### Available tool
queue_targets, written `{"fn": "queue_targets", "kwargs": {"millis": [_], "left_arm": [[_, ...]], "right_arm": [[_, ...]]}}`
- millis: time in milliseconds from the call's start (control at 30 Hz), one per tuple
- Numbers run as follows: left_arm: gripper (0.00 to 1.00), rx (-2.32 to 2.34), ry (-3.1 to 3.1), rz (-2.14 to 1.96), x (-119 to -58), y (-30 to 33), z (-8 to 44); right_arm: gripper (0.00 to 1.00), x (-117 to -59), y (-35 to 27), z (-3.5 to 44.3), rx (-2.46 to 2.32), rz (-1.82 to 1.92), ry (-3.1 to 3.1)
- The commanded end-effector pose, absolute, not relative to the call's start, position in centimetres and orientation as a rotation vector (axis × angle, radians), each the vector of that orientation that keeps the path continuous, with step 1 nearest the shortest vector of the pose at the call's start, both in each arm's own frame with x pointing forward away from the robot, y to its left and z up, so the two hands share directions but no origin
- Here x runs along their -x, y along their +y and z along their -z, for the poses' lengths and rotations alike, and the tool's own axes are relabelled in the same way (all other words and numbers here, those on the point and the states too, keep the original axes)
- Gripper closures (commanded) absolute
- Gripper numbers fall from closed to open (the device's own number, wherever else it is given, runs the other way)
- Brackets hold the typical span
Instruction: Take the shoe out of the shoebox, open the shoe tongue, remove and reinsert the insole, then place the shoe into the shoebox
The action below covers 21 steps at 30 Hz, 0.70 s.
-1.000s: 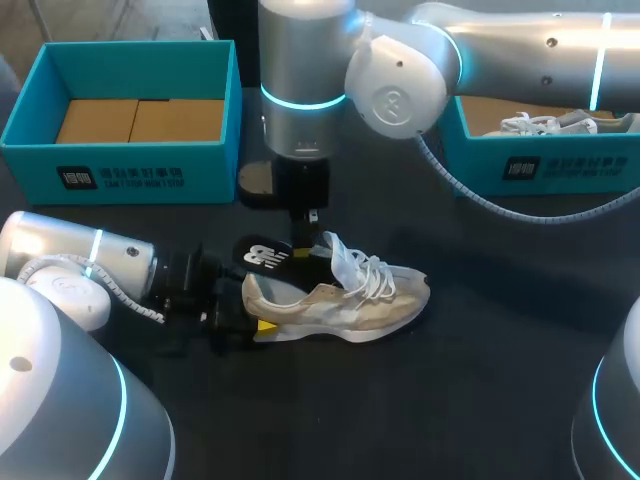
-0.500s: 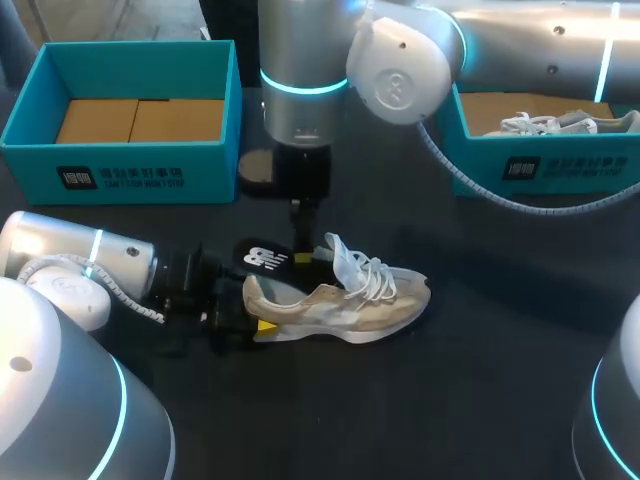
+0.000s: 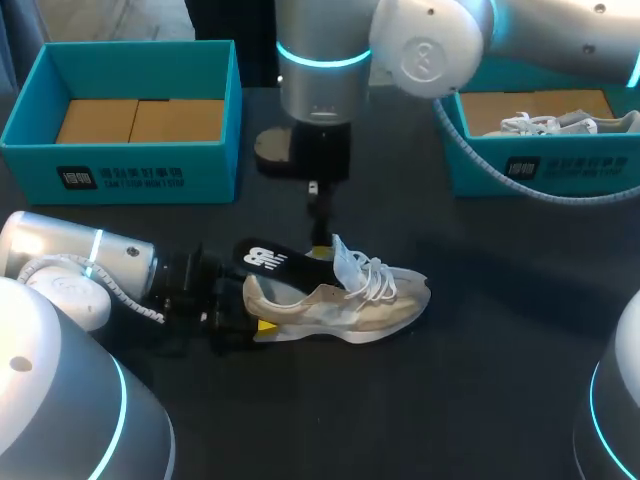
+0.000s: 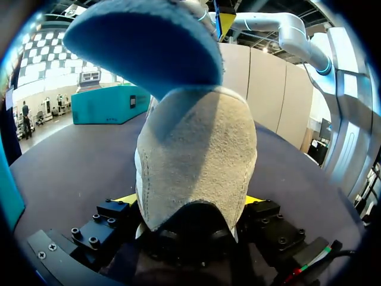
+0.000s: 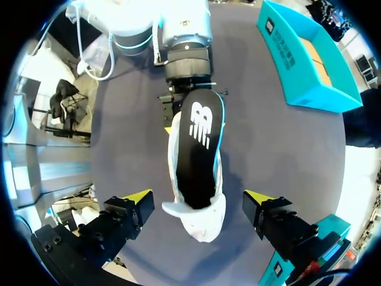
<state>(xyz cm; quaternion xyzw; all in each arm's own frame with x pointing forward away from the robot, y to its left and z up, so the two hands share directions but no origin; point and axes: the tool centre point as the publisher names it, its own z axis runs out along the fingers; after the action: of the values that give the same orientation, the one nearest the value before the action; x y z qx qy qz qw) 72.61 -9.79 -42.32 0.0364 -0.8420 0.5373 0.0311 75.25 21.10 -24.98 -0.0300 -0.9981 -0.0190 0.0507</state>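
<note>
Beige-and-white suede lace-up sneaker (image 3: pixel 350 305) lies on its sole on the dark bench (image 3: pixel 480 380), toe away from the left arm and out of either box.

Left claw (image 3: pixel 225 315) is low on the bench and pinches the sneaker's heel from both sides. In the left wrist view the heel cup fills the gap between the yellow tips. Judged purpose: to anchor the sneaker so it cannot slide while the liner is worked.

Black insole with white logo and blue underside (image 3: pixel 270 260) is partly in. Its front end is tucked under the raised tongue, and its heel end juts up and back over the collar, above the left claw.

Right claw (image 5: pixel 199 199) hangs directly above the sneaker, fingers spread wide, holding nothing. It is rising away from the insole. Whether this is pull-out or push-in cannot be told.

Teal cardboard shoebox with brown floor (image 3: pixel 120 170) stands well apart, behind the left arm.
</note>
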Motion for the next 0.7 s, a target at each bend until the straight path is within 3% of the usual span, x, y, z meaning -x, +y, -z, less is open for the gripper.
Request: {"fn": "queue_targets", "kwargs": {"millis": [33, 700], "left_arm": [[1.00, -0.113, -2.597, -1.652, -72.5, -9.8, 42.6], [1.00, -0.113, -2.597, -1.652, -72.5, -9.8, 42.6]], "right_arm": [[0.00, -74.6, 18.7, 23.5, 0.104, 0.099, -3.061], [0.00, -74.7, 16.8, 22.2, 0.123, 0.087, -3.082]]}}
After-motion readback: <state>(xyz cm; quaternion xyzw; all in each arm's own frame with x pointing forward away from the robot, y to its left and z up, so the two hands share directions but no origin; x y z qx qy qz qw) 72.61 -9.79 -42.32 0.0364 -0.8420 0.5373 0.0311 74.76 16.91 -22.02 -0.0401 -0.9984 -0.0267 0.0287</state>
